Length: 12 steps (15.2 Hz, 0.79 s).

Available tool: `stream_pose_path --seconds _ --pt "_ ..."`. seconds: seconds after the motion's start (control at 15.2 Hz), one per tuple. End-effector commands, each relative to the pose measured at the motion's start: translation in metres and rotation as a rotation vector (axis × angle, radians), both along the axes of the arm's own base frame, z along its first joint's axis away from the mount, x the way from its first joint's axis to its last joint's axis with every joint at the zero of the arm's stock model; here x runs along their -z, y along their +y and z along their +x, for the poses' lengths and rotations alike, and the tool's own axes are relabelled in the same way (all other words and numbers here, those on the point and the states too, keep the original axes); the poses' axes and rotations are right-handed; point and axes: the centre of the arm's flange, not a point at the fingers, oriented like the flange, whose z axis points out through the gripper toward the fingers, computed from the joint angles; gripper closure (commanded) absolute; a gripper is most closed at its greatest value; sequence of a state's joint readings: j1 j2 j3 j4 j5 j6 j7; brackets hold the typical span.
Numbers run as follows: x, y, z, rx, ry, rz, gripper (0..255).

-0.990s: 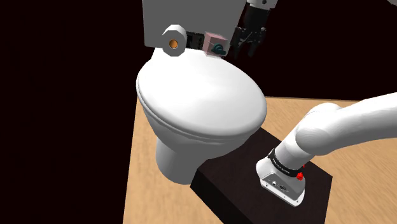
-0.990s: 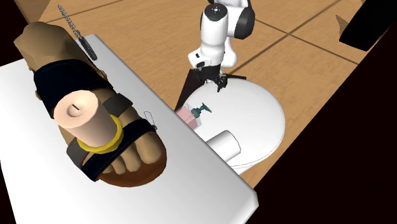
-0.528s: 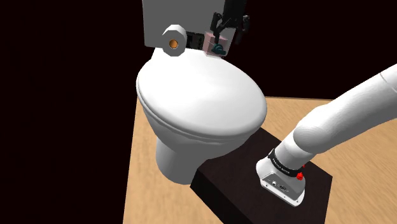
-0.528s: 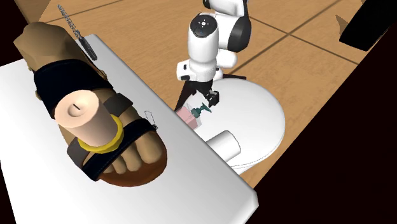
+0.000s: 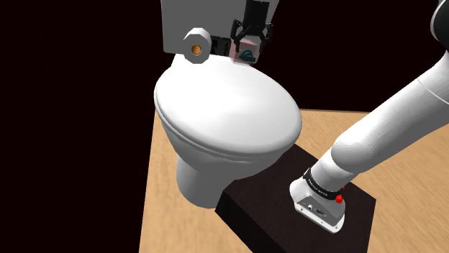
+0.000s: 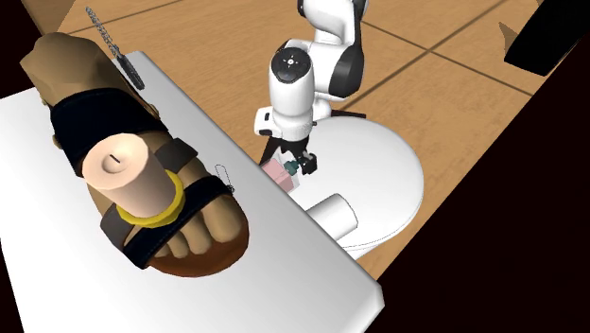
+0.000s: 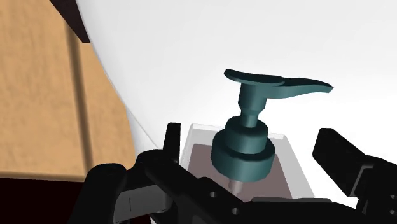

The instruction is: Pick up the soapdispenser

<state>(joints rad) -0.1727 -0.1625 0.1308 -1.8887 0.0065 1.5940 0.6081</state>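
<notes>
The soap dispenser [image 5: 246, 52], a clear squarish bottle with pinkish contents and a teal pump, stands at the back of the closed white toilet lid [image 5: 223, 108], against the foot of the tank [image 5: 187, 21]. In the shoulder view it sits at three o'clock from the toilet-paper roll [image 5: 196, 44]. The black gripper [image 5: 250, 46] hangs over it from twelve o'clock, and here the fingers look close around the bottle. The wrist view settles the matter: the fingers [image 7: 172, 143] stand wide apart on either side of the bottle, with a gap showing at each side, the pump spout pointing off past one finger. The second exterior view adds the tank's flat top [image 6: 284, 274], bearing a brown foot-shaped object [image 6: 189, 227] with black straps, at nine o'clock from the dispenser.
</notes>
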Motion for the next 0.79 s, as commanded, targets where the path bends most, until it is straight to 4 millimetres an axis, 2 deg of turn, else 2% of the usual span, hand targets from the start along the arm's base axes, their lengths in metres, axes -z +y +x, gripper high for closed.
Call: stream_pose_path --seconds 0.0,0.13,0.2,0.73 --pt "0.0121 0.0003 -0.0002 0.001 0.0 0.0 0" --pt "0.0152 0.0003 -0.0002 0.001 0.0 0.0 0" --pt "0.0149 0.0009 -0.0001 0.001 0.0 0.0 255" --pt "0.0152 0.0008 -0.0003 0.001 0.0 0.0 255"
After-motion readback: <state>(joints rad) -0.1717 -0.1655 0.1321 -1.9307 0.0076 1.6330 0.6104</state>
